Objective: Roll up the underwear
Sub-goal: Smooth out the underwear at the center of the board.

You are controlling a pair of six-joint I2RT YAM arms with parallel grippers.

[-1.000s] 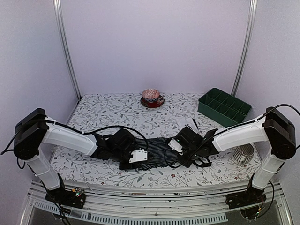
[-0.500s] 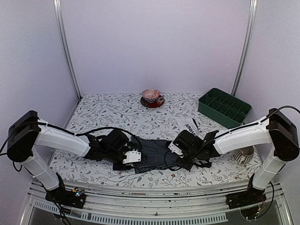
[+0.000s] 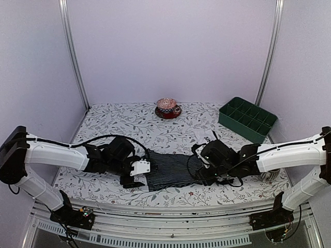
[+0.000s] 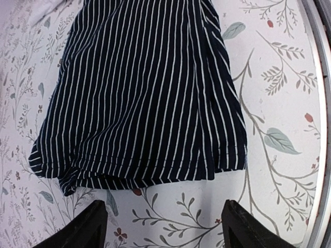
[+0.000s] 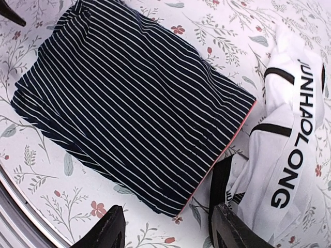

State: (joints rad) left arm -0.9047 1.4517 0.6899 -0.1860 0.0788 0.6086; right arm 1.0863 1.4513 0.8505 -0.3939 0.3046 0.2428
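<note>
Lavender-walled booth, floral-print tabletop (image 3: 119,124) seen from above. At six o'clock on it, close to the near edge: black cloth briefs with thin grey stripes (image 3: 170,169), folded flat into a rough rectangle, pink trim along one side, not yet rolled. Probably smoothed flat like this for starting a roll from a straight edge.

At its two o'clock, touching or just beside that pink side: white cloth briefs with black lettering on the waistband, crumpled, seemingly set aside for a later turn.

Left end effector (image 3: 137,175) at nine o'clock of the striped briefs, low over the tabletop, fingers spread wide, nothing between them, cloth edge just beyond the tips in the wrist view. Right end effector (image 3: 203,168) at three o'clock, fingers likewise parted and empty, poised above the corner nearest the white garment. Likely placed on opposite sides for taking the striped cloth's ends together and turning it evenly.

Farther back: dark green plastic compartment tray (image 3: 247,118) at two o'clock, perhaps meant for finished rolls; red patterned bowl on a saucer (image 3: 167,107) at twelve o'clock.
</note>
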